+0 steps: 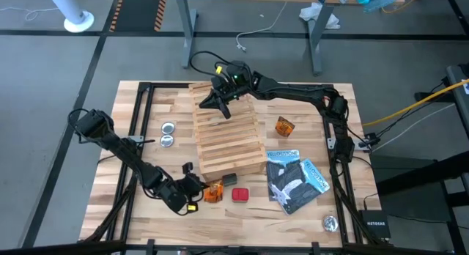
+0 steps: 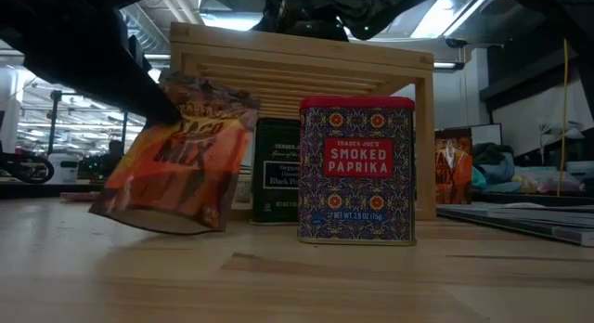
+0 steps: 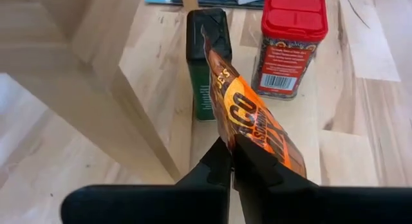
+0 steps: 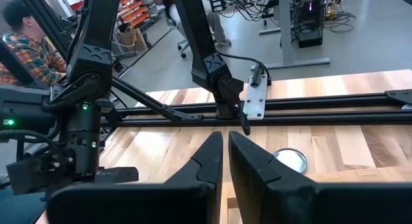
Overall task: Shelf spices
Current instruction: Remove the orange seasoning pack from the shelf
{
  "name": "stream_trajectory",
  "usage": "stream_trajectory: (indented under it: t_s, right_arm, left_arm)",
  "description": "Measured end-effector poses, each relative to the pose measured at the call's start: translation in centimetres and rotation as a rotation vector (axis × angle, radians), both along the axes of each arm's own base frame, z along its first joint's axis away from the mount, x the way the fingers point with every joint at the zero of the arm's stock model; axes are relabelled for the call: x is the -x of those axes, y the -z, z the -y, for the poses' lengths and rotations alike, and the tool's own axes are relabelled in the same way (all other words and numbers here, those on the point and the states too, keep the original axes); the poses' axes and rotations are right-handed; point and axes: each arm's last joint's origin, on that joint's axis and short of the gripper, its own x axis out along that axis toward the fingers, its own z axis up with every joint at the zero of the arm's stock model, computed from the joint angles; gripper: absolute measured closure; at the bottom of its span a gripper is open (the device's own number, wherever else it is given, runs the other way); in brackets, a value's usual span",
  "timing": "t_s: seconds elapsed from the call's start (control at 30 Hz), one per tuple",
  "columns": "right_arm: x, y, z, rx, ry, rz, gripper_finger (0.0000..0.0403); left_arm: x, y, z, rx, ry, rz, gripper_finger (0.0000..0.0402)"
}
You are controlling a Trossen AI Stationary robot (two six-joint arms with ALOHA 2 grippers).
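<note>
1. Butcher-block tabletop point(image 1: 300, 101) fills the high view, with the shelf point(image 1: 227, 134), a slatted pale wooden rack, standing at its middle; two round silver tins point(image 1: 168, 134) lie to its left and blue-and-black booklets point(image 1: 293, 178) to its right.
2. At the near edge, the left gripper point(image 3: 230, 158) has its fingers pressed together on the top corner of an orange-brown crinkly packet point(image 3: 254, 121), holding it tilted just above the wood and close beside the shelf's front leg.
3. Just past the packet stand a dark green box point(image 3: 207, 63) and a red-lidded paprika box point(image 3: 288, 47), both upright and near the shelf's front; a second orange packet point(image 1: 284, 126) sits alone to the right of the shelf.
4. Over the far end of the shelf, the right gripper point(image 4: 225, 161) hangs with its fingers nearly together and nothing between them, as far as that view lets me judge.
5. By my reading, the packet is light and soft: it sags from the pinch and will likely flop or fold when set down, so a grip on its stiffer sealed edge would steady it better than this corner.
6. Both boxes look rigid and a little heavier; their flat sides suit a squeeze across the narrow faces, though the printed surface may be slippery.
</note>
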Motion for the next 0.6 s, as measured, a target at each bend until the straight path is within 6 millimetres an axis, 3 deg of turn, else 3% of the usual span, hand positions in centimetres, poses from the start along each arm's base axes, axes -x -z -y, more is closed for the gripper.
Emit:
stream_trajectory:
  t_s: [0.6]
  right_arm:
    - [0.0,0.0,0.14,0.027,0.023,0.006,0.037]
  left_arm:
    - [0.41,0.06,-0.27,-0.157,-0.039,0.006,0.0398]
